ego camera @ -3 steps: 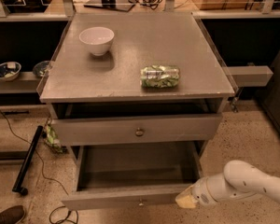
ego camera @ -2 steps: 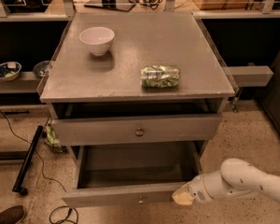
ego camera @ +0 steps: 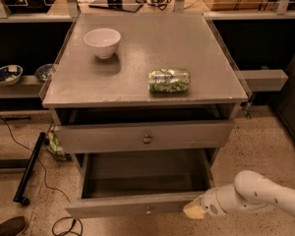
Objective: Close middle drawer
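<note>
Gripper (ego camera: 195,211) at near right, tip seemingly touching the right end of the middle drawer's front panel. Whether it is open or shut can't be told. White arm (ego camera: 258,193) reaches in from the right edge. Middle drawer (ego camera: 113,208) stands pulled well out toward the near side, w/ no contents visible in its box and a tiny knob (ego camera: 148,211) at ctr of the low front. Above it, top drawer (ego camera: 98,137) w/ brass knob (ego camera: 147,139) sits out only slightly. On the cabinet top (ego camera: 137,63): green packet (ego camera: 169,80) right of ctr, white bowl (ego camera: 103,42) far left.

Step in hand, by the look of it: the push that sends the drawer home. Contact is well off ctr, so a hard shove there would likely skew the box on its runners & jam it. Better to shift the tip left toward the knob, or else push slow & straight toward the far side, square to the panel. Keep the tip on the panel face, below its upper edge, so it doesn't ride over into the box. Ease off as the front nears the cabinet frame; a slam could jolt bowl & packet. Task approx. at its start: drawer nearly full out.
</note>
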{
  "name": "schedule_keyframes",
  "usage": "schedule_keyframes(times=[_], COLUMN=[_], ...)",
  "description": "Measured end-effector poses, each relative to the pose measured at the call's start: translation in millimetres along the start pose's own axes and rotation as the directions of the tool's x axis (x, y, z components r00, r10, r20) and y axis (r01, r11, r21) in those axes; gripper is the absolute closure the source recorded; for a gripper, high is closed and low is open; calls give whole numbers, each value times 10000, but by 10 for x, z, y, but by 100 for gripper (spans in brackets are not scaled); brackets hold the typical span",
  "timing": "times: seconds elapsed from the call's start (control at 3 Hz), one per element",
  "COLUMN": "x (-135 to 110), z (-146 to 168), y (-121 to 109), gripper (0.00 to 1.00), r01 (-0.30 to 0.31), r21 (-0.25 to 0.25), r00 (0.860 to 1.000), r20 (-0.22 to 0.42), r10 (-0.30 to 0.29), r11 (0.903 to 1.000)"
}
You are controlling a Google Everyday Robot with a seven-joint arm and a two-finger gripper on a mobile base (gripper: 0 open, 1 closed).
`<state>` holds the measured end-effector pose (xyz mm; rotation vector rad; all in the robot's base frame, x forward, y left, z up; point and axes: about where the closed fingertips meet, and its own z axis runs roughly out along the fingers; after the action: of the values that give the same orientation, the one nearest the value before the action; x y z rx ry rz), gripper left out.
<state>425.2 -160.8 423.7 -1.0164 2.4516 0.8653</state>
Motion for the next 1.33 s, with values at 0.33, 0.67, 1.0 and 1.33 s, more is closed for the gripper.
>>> schedule_keyframes(times=[0.33, 0.67, 1.0, 1.33], x=[-21, -182, -200, -525], z=[19, 96, 109, 292], y=[3, 31, 54, 145], gripper=[100, 100, 100, 100], r01=[11, 264, 320, 828], r21=[-31, -161, -187, -495], r00=[10000, 9994, 9992, 9953], r20=[39, 227, 263, 535], r10=[-10, -261, -315, -802], r11=[10000, 9995, 9993, 9953])
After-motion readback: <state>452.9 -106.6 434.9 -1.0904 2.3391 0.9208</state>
